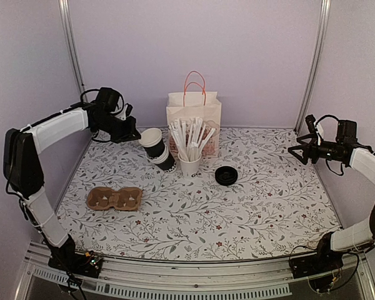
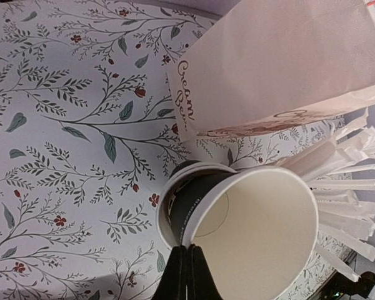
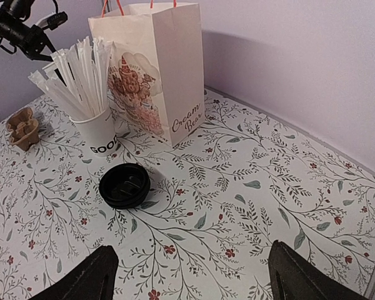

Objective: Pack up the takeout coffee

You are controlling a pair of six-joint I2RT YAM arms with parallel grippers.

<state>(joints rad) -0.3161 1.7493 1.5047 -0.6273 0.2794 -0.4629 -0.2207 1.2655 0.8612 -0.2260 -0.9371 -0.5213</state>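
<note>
Closest to the left wrist camera is the left claw, pressed together on the thin wall of a small paper cup, dark outside and white inside. One finger seems to be inside the rim and one outside, probably because the paper wall is the only edge to pinch. This cup, the takeout coffee, is tilted just in front and left of the white paper bag with orange handles. Its bottom sits in a leaning stack of similar cups; the tilt likely helps to peel it free. Its round black plastic lid lies on the flower-patterned worktop, in front of the bag and a little right, so the cup is not closed. A brown cardboard two-hole carrier lies further in front and left of the bag, apparently as the place for the cup. The right claw hangs spread and holds nothing, well right of the bag, seemingly out of the way.
</note>
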